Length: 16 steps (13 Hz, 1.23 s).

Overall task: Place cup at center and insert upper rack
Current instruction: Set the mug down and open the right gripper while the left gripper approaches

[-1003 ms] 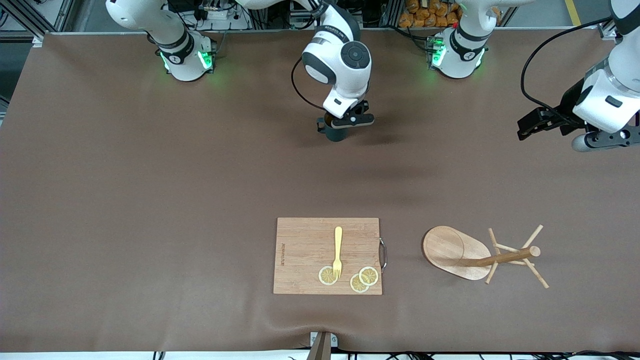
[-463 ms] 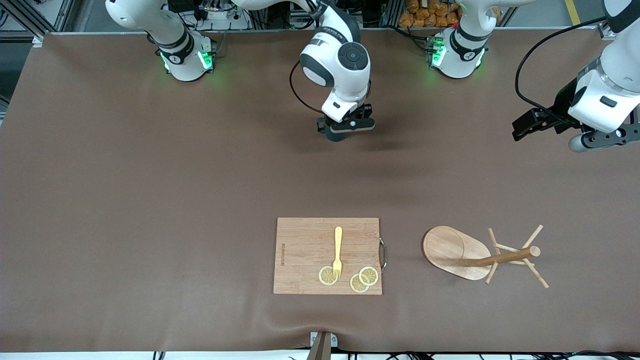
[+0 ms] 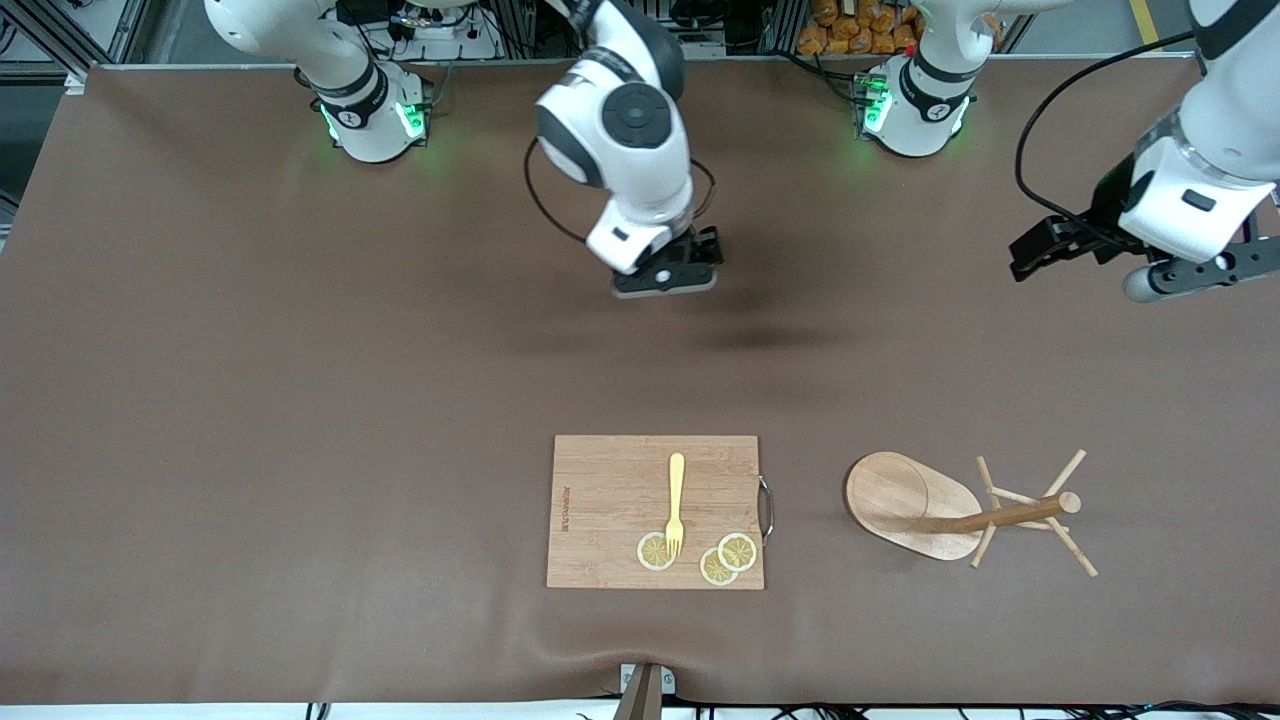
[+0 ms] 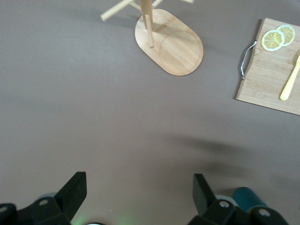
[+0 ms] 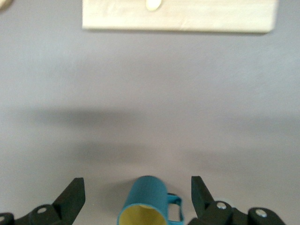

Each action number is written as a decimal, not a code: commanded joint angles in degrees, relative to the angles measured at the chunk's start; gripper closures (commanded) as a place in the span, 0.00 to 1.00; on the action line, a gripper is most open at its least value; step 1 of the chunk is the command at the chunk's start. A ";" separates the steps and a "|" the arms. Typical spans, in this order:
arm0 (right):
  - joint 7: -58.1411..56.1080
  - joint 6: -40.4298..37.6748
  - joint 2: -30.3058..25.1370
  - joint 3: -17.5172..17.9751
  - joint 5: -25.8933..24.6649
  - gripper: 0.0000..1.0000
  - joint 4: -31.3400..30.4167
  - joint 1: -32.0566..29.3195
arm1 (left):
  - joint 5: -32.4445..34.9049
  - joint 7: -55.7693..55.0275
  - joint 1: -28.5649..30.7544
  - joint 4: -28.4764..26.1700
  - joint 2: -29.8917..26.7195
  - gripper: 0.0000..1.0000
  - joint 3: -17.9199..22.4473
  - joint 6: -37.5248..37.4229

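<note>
The right gripper (image 5: pixel 136 199) has let go of the cup (image 5: pixel 146 201) and risen.

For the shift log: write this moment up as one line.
right hand: open, over cup, cup standing free | left hand: open, waiting over bare table | upper rack: standing beside cutting board

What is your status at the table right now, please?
Right tool open above the cup, cup standing on the table. Left tool open, waiting. Upper rack untouched beside the cutting board.
</note>
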 commanded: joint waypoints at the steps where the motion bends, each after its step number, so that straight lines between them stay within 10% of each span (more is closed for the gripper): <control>1: -1.41 -4.06 -4.91 1.11 -0.44 0.00 0.39 -6.39 | -0.98 -5.15 -2.36 1.47 -0.05 0.00 0.07 -0.14; 11: -26.27 -17.51 -14.33 1.20 -5.54 0.00 2.33 -32.58 | -2.30 -38.71 -22.04 9.03 6.54 0.00 0.68 0.04; 16: -32.00 -20.50 -16.62 1.20 -5.54 0.00 1.80 -43.13 | -1.95 -57.51 -40.49 14.03 12.77 0.00 9.28 0.13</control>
